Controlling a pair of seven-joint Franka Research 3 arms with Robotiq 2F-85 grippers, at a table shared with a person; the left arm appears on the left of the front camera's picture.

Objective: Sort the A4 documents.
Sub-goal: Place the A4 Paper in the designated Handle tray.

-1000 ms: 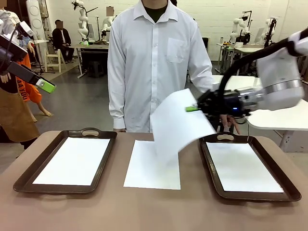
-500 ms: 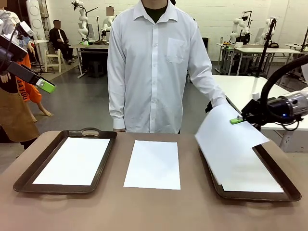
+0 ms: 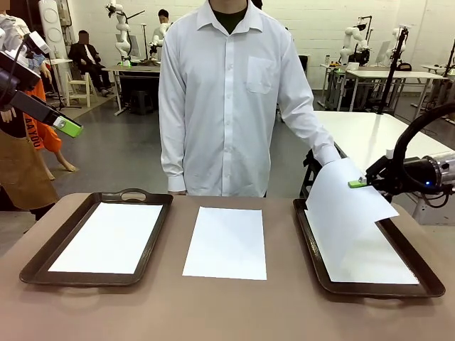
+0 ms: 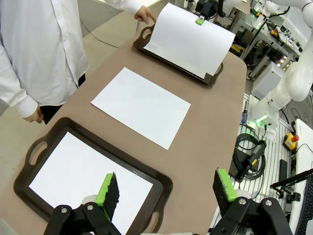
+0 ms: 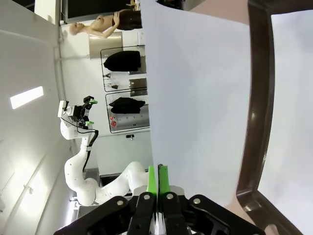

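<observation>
My right gripper (image 3: pixel 357 183) is shut on the edge of a white A4 sheet (image 3: pixel 346 201). The sheet hangs tilted above the right brown tray (image 3: pixel 311 245), its lower edge close to another white sheet (image 3: pixel 373 263) lying in that tray. In the right wrist view the closed fingers (image 5: pixel 157 177) pinch the sheet (image 5: pixel 200 98) beside the tray rim (image 5: pixel 258 103). One A4 sheet (image 3: pixel 227 241) lies flat on the table between the trays. The left tray (image 3: pixel 43 259) holds a sheet (image 3: pixel 110 238). My left gripper (image 4: pixel 166 183) is open, high above the left tray (image 4: pixel 146 172).
A person in a white shirt (image 3: pixel 227 92) stands at the far side, one hand (image 3: pixel 328 155) at the right tray's far end. The brown table (image 3: pixel 227 305) has bare room along its front edge. The left arm's green-padded finger (image 3: pixel 66 126) sits far left, off the table.
My right gripper carried the sheet from above the table's middle rightward and down over the right tray. The left arm has stayed still.
</observation>
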